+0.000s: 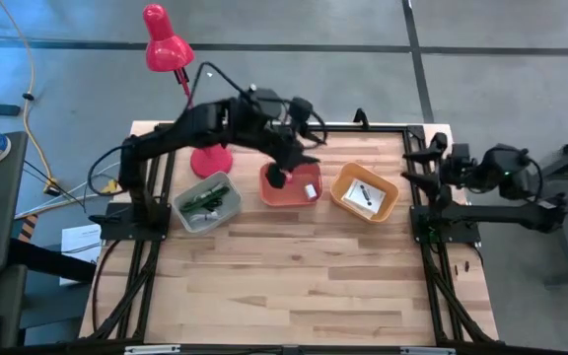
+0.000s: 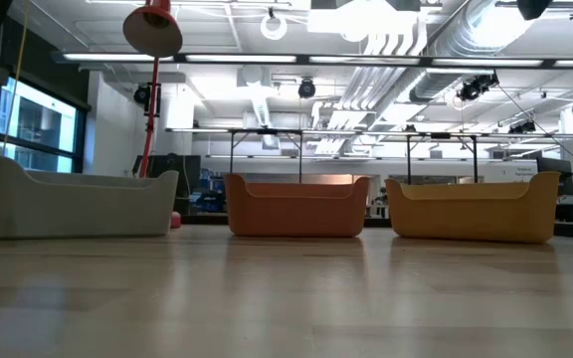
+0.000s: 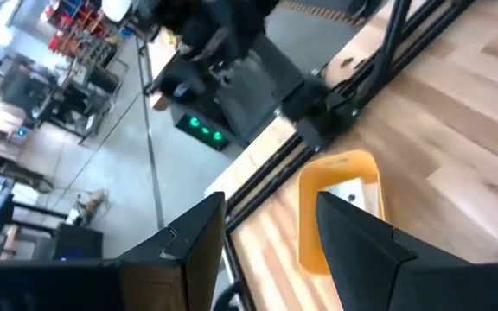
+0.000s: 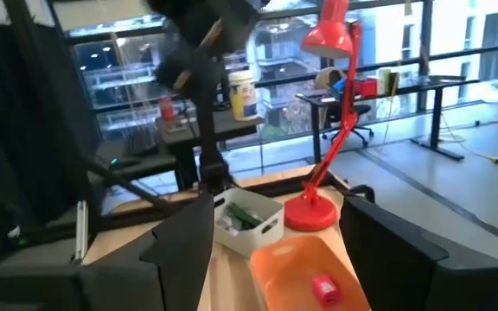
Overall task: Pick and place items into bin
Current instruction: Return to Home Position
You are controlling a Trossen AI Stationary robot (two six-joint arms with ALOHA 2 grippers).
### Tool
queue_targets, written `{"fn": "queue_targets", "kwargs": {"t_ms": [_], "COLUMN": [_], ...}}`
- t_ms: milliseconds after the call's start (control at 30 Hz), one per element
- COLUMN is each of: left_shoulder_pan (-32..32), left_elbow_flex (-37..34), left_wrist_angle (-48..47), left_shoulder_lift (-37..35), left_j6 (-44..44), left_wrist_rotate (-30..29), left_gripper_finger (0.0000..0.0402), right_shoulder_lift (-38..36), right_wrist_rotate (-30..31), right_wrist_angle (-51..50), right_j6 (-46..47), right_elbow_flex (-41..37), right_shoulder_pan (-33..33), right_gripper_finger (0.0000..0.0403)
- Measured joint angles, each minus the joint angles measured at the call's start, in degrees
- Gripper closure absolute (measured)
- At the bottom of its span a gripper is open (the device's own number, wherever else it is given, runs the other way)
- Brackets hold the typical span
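A table (image 2: 286, 298) of pale wooden planks, smooth with a soft sheen, carries three tubs of matt moulded plastic: a grey bin (image 2: 78, 204), an orange bin (image 2: 296, 209) and a yellow bin (image 2: 471, 214). The white box (image 1: 361, 194) in the yellow one looks like flat, unglossed card. The red lamp (image 1: 166, 49) gleams like enamelled metal. On the left gripper (image 3: 271, 203), the fingers (image 3: 361, 250) are dull black and plastic-looking.
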Motion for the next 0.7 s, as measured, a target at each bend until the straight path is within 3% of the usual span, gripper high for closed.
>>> {"fn": "queue_targets", "kwargs": {"t_ms": [267,367,500,700], "left_shoulder_pan": [0.65,0.14,0.53,1.46], "left_elbow_flex": [-0.43,-3.40,-11.87,-32.75], "left_wrist_angle": [0.14,0.65,4.38,23.54], "left_shoulder_lift": [-1.03,-2.05,-4.50,-14.84], "left_j6": [-1.41,-1.43,-2.48,-6.04], "left_wrist_rotate": [1.46,0.95,0.22,1.02], "left_gripper_finger": [0.0229,0.0229,0.0229,0.0229], "right_shoulder_lift": [-2.48,-3.63,-6.15,-13.04], "right_wrist_rotate": [-6.36,-6.18,-5.46,-2.32], "right_wrist_angle": [0.86,0.82,-0.97,2.92], "right_j6": [-5.05,-6.79,-8.18,-5.84], "right_elbow_flex": [-2.76,-2.76,-3.19,-10.69], "right_shoulder_pan": [-0.02,-0.02,-0.02,-0.02], "right_gripper_finger": [0.0165,0.0166,0.0163,0.0166]}}
